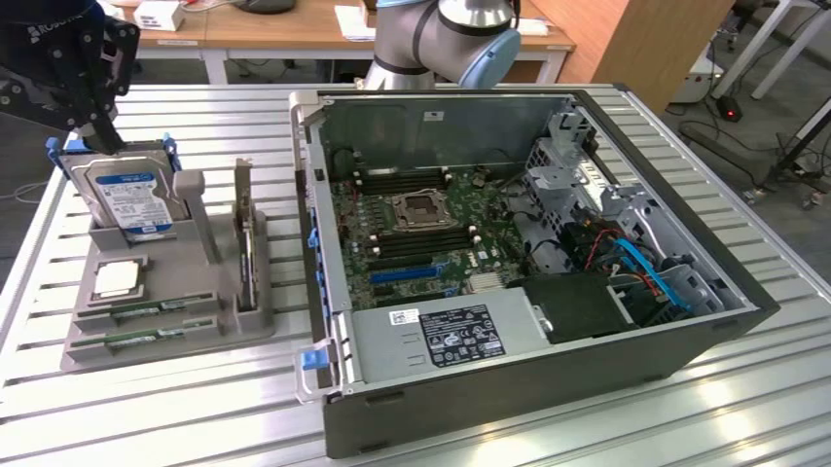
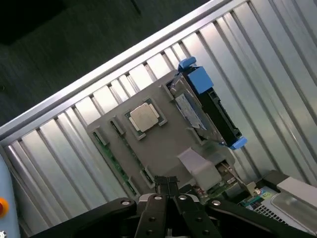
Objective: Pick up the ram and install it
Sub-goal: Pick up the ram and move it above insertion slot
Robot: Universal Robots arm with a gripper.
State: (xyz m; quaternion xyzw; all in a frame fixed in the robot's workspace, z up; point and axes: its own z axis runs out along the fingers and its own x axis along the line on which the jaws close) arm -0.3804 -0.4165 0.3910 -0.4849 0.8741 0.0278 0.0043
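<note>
Two green ram sticks [image 1: 146,310] lie flat in slots along the near edge of a grey parts holder [image 1: 195,321] at the exterior view's left. In the wrist view the ram [image 2: 116,166] runs along the holder's edge beside the silver processor chip [image 2: 144,118]. My gripper [image 1: 104,131] hangs high over the holder's middle, in front of the upright hard drive [image 1: 130,199] and not far from the ram. Its fingers [image 2: 167,182] are pressed together and shut with nothing between them.
An open computer case [image 1: 520,263] lies to the exterior view's right of the holder, its motherboard [image 1: 415,219] exposed with dark memory slots beside the processor socket. A card [image 1: 243,233] stands upright in the holder. The slatted metal table [image 1: 169,409] ends close beyond the holder.
</note>
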